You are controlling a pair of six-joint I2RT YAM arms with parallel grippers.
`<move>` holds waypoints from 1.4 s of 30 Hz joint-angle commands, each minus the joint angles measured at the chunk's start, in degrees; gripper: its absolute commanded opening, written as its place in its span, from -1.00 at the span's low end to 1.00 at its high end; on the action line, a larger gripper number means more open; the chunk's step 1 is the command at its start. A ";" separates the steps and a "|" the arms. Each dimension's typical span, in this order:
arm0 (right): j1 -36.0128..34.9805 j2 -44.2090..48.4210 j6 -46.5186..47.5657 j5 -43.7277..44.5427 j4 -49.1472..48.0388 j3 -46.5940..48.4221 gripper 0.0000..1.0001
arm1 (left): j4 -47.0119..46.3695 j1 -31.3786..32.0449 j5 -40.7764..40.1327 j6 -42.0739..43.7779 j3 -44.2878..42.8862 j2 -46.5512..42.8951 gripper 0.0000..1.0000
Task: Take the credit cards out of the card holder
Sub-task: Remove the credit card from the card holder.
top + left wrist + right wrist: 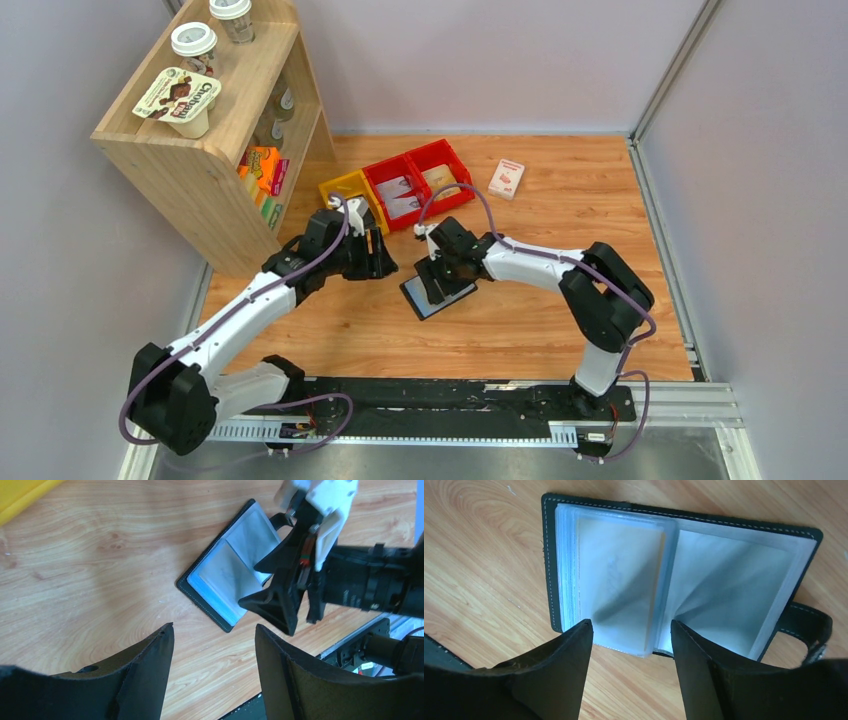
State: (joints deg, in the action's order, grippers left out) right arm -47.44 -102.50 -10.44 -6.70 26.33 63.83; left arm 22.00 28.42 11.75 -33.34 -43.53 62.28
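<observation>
While its jaws stand apart with nothing between them, the right gripper (630, 630) hangs low over the near edge of the card holder (729, 580). The gap between its fingers frames the page with the thicker stack of sleeves. Whether the tips touch the plastic cannot be told. The holder lies spread open on the wooden table (90, 570), clear sleeves facing up and its closing tab (806, 622) sticking out to one side. Whether a credit card (619, 570) sits inside the topmost sleeve of that stack cannot be made out. The left gripper (214, 630), jaws likewise apart and empty, hovers just beside the holder, clear of it. By this showing the opening is done. No card lies loose near the holder, so the pulling-out seems wholly ahead.
</observation>
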 commanded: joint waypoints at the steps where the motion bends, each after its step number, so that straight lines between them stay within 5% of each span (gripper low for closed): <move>1: 4.37 4.41 -2.56 -7.09 -4.79 -4.06 0.28 | -2.66 1.54 1.52 -1.20 -1.47 2.05 0.37; 10: 5.43 6.69 -3.54 -3.76 -4.62 -5.39 -0.02 | -5.03 5.23 1.00 -2.34 -3.14 6.97 0.37; 18: 2.00 8.81 -0.55 1.77 -1.28 -4.16 0.35 | -6.53 6.47 -0.23 -4.71 -3.14 9.70 0.37; 30: 1.04 3.28 -0.72 6.34 3.55 -2.84 0.47 | -7.32 6.73 -0.15 -5.42 -2.26 9.79 0.37; 37: 1.03 0.64 -1.34 8.53 4.26 -3.36 0.34 | -7.50 7.17 0.12 -5.77 -2.18 10.49 0.37; 42: 1.73 -0.60 -1.52 7.67 4.00 -3.45 0.00 | -8.29 7.70 0.47 -5.94 -2.26 11.37 0.37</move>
State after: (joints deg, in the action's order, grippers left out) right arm -46.30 -99.74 -12.21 -1.37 29.63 60.69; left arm 16.38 35.42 11.57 -38.61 -44.75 72.90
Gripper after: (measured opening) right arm 0.573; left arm 0.685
